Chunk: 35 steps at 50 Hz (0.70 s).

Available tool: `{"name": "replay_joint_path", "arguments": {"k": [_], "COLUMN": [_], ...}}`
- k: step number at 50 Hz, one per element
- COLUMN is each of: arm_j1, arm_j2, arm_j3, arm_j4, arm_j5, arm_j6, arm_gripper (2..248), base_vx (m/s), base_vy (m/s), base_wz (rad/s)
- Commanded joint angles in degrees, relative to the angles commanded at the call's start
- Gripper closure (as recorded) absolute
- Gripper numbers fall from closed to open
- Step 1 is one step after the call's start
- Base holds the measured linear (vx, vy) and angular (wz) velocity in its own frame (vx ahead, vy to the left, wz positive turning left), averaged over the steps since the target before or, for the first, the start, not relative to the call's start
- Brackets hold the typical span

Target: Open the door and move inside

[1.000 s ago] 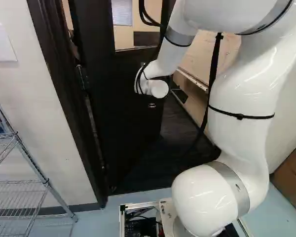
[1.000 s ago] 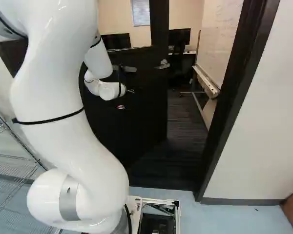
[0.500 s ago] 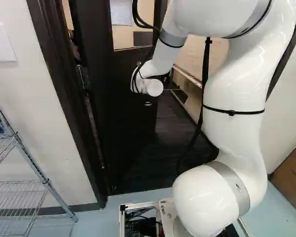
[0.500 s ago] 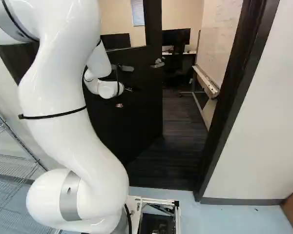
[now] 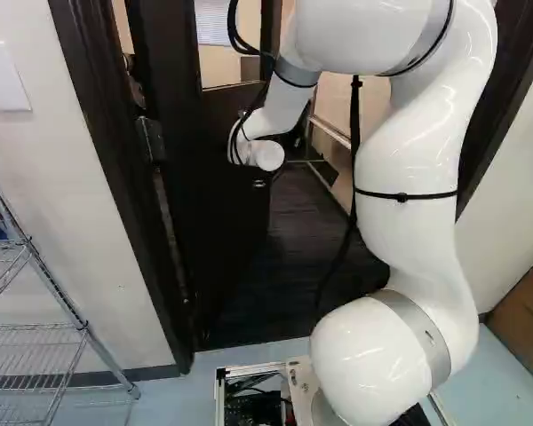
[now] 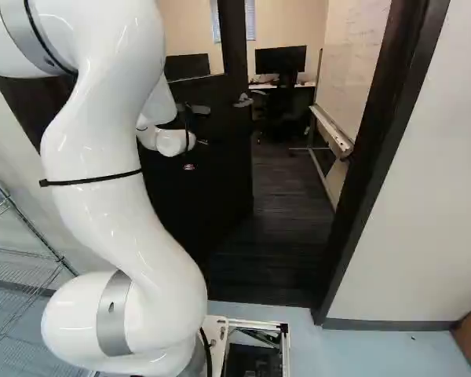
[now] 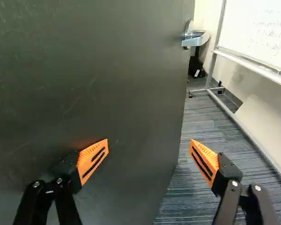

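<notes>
door point(image 6: 212, 184): ajar, standing upright, middle of the right base view
handle point(image 7: 194, 40): near its free edge, ahead of the gripper
gripper point(image 7: 149, 143): spread, holding nothing; one finger by the door face, touching or not idk, the other past its edge
next: probably push inward

1. Door point(image 7: 93, 84): one.
2. Door lever point(image 7: 195, 40): one in the wrist view.
3. Orange pads point(image 7: 93, 160): two.
4. White arm point(image 5: 413, 231): one.
5. Whiteboard point(image 7: 262, 33): one.
6. Monitors point(image 6: 280, 60): two in the right base view.
7. Office chair point(image 6: 279, 106): one made out.
8. Desk point(image 6: 300, 85): one made out.
9. Wire rack point(image 5: 35, 329): one.
10. Wall plate point(image 5: 3, 77): one, left base view.
</notes>
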Motion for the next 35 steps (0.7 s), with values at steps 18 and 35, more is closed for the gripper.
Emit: {"name": "replay_joint_path", "arguments": {"k": [18, 35], "arm_j1": [1.21, 2.32], "arm_j2": [-2.69, -5.08], "arm_j3": [-3.33, -6.34], "arm_j4": [0.00, 0.00], "arm_j5": [0.00, 0.00], "arm_j6": [0.00, 0.00], "arm_gripper": [3, 3], "base_vx": [0.000, 0.000], "base_vy": [0.000, 0.000], "base_wz": [0.000, 0.000]}}
